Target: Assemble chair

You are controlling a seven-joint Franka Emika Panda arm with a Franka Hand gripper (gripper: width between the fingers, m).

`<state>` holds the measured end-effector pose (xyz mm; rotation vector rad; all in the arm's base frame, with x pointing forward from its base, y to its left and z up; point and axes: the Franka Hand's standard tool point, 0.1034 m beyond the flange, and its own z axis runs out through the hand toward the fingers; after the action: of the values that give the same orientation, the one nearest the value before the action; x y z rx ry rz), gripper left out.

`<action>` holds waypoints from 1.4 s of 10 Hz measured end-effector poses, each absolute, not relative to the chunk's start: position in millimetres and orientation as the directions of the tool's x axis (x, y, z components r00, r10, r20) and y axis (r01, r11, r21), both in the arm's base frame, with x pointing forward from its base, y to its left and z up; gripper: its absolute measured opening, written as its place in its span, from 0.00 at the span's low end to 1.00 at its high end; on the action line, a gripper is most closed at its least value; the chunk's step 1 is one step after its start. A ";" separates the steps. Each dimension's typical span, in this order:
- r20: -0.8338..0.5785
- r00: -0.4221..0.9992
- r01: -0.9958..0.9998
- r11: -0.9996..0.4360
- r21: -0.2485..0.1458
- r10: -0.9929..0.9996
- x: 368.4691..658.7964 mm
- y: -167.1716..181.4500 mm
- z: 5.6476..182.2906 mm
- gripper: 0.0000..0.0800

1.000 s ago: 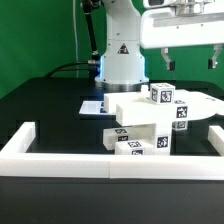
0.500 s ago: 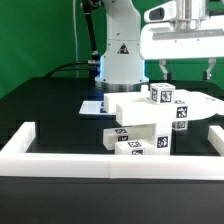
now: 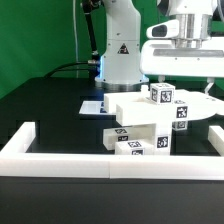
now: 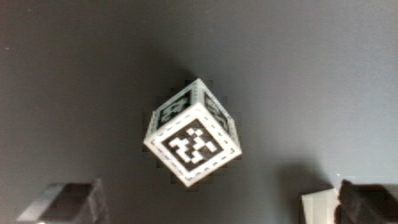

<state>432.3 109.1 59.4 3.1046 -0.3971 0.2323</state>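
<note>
The chair parts lie in a white pile on the black table, right of centre in the exterior view. Flat panels are stacked there, and one small tagged cube sits on top. My gripper hangs just above the pile's right side, jaws wide and nothing between them. In the wrist view one tagged post stands below me, seen from its end. It sits ahead of the gap of my gripper. The two fingertips show only at the picture's corners, well clear of the post.
A long low white border wall runs along the table's front and up the exterior view's left side. The marker board lies flat before the arm's base. A green screen stands behind.
The gripper has come down toward the pile of parts over the last second, staying open. The parts have not moved.
</note>
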 end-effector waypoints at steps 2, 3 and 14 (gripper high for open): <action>0.158 0.957 -0.246 -0.969 0.009 -0.241 432.3 103.8 45.9 0.81; 0.163 0.957 -0.245 -0.969 0.018 -0.239 431.3 101.1 41.0 0.81; 0.167 0.966 -0.209 -0.977 0.038 -0.200 431.6 105.4 27.2 0.81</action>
<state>431.6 105.4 27.2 3.0594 -0.3180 0.2507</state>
